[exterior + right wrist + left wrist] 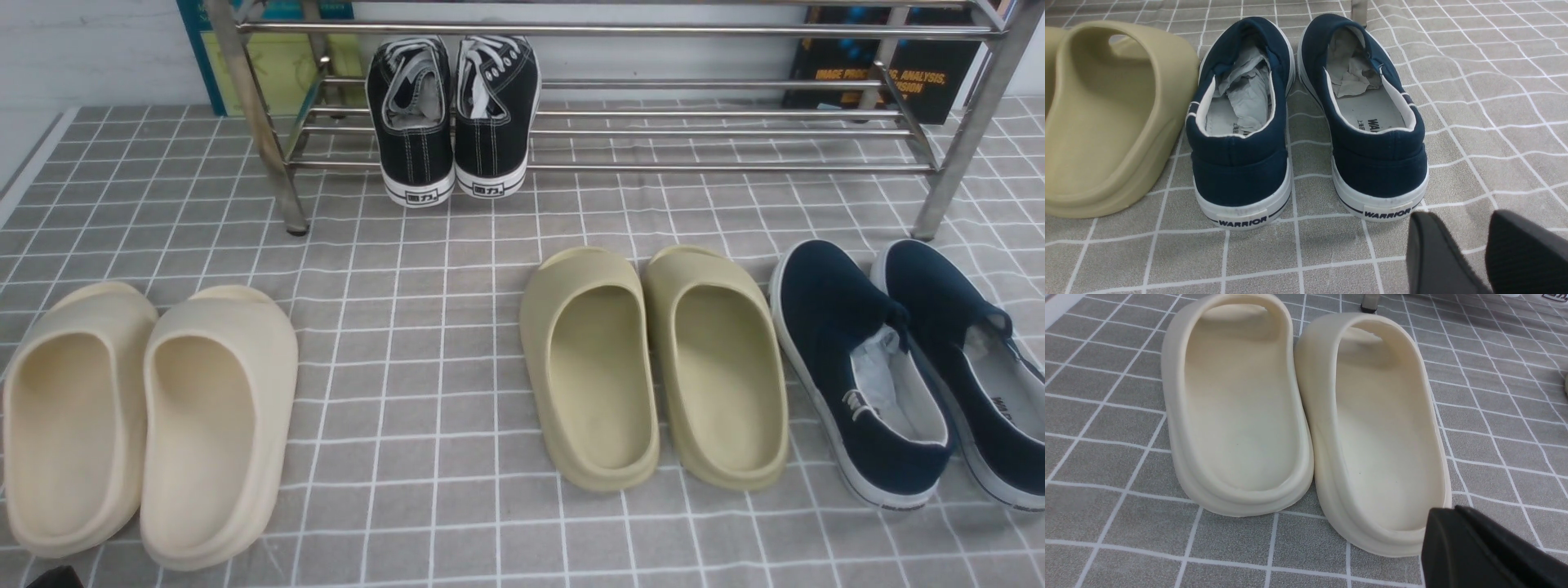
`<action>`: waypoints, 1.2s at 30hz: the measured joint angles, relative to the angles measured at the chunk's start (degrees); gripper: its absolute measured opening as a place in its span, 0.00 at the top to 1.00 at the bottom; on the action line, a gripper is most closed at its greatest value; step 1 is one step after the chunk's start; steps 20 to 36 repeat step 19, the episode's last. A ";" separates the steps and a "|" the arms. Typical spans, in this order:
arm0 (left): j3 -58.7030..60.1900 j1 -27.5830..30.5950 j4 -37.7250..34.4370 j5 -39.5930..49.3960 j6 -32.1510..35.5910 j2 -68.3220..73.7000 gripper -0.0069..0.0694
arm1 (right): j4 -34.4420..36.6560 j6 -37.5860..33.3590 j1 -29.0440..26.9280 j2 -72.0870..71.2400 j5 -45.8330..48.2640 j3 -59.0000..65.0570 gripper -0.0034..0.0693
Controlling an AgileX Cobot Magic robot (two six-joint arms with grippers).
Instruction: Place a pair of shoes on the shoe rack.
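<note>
Left gripper seemingly shut, right gripper narrowly open, both empty; sneakers on rack.

The rack is shiny metal tubing, smooth and polished. On it, the black sneakers look like matt woven canvas, with smooth white rubbery soles. The cream slippers at left and the olive slippers right of them seem moulded foam or soft plastic, smooth and matt. At far right, the navy shoes are matt cloth with smooth rubbery soles and crumpled paper inside.
</note>
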 joint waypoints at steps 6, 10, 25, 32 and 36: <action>0.00 0.00 0.00 0.00 0.00 0.00 0.91 | 0.00 0.00 0.00 0.00 0.00 0.00 0.62; 0.00 0.00 0.00 0.00 0.00 0.00 0.90 | 0.00 0.00 0.00 0.00 0.00 0.00 0.62; 0.00 0.00 0.00 0.00 0.00 0.00 0.90 | 0.00 0.00 0.00 0.00 0.00 0.00 0.62; 0.00 0.00 0.00 0.00 0.00 0.00 0.90 | 0.00 0.00 0.00 0.00 0.00 0.00 0.62; 0.00 0.00 0.00 0.00 0.00 0.00 0.90 | 0.00 0.00 0.00 0.00 0.00 0.00 0.62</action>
